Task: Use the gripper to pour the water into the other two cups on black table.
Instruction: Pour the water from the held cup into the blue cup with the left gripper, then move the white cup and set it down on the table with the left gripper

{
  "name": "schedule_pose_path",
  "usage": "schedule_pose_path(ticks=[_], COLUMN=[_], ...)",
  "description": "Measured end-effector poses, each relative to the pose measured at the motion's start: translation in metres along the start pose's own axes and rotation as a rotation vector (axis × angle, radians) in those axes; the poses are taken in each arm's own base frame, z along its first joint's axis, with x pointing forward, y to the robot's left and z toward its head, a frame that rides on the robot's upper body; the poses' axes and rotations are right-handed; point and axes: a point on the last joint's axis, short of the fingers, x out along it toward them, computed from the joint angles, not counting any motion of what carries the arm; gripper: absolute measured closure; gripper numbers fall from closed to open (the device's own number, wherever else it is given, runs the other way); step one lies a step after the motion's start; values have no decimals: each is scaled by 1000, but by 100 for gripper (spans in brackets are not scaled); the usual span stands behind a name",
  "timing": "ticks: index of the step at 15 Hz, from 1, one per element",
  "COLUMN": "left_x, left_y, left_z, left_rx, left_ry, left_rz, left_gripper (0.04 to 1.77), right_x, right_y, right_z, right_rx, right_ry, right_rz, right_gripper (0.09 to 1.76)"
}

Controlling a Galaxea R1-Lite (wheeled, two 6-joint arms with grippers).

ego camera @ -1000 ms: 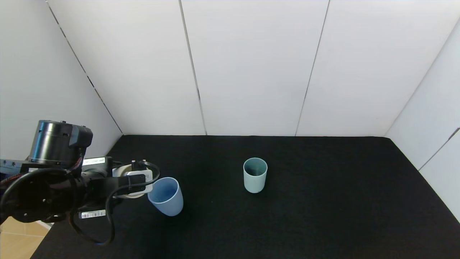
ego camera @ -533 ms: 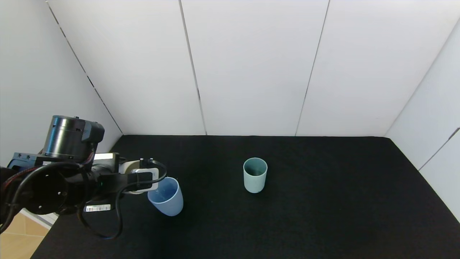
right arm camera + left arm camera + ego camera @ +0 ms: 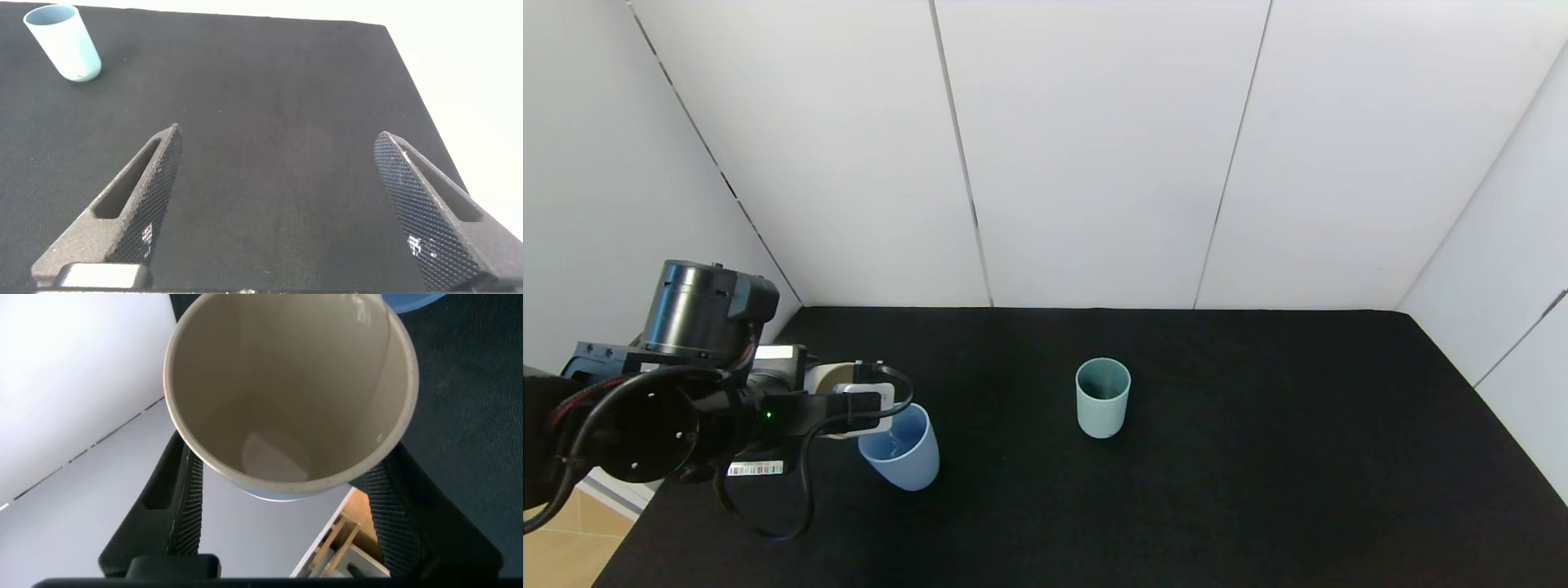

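Observation:
My left gripper (image 3: 854, 406) is shut on a beige cream-rimmed tumbler (image 3: 827, 377), held tilted on its side with its mouth at the rim of the light blue cup (image 3: 905, 459) on the black table (image 3: 1258, 490). A faint sheen of water (image 3: 894, 445) shows inside the blue cup. In the left wrist view the beige tumbler (image 3: 286, 384) sits between the fingers (image 3: 181, 498), and the blue cup's rim (image 3: 413, 300) peeks past it. The teal-green cup (image 3: 1103, 400) stands upright mid-table and also shows in the right wrist view (image 3: 65, 41). My right gripper (image 3: 278, 143) is open and empty over the table.
White wall panels (image 3: 1094, 163) enclose the table at the back and both sides. The table's left front edge (image 3: 629, 539) drops to a wooden floor. The right arm is out of the head view.
My left arm has moved a little right, keeping the beige tumbler over the blue cup's rim. A faint sheen has appeared inside the blue cup. Both cups stay in place.

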Motion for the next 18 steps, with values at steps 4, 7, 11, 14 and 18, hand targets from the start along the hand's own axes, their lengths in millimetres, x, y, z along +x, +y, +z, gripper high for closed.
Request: schedule_pose_path(ticks=[4,7,11,14,18], left_x=[0,0,-1,-6,-19], left_y=[0,-1,2,8,23], left_z=[0,0,-4,-7,-7], left_rx=[-14,-37,-89,-150,-207], left_ry=[-7,-48,-77,-116,-171], left_rz=[5,-5,-5,15,71], left_gripper=[63,63,63,63,63], right_x=[0,0,0,0,0], right_y=[0,0,0,0,0], right_z=[0,0,0,0,0], right_rx=[0,0,0,0,0], right_ry=[0,0,0,0,0], right_rz=[0,0,0,0,0], right_gripper=[14,14,14,14,14])
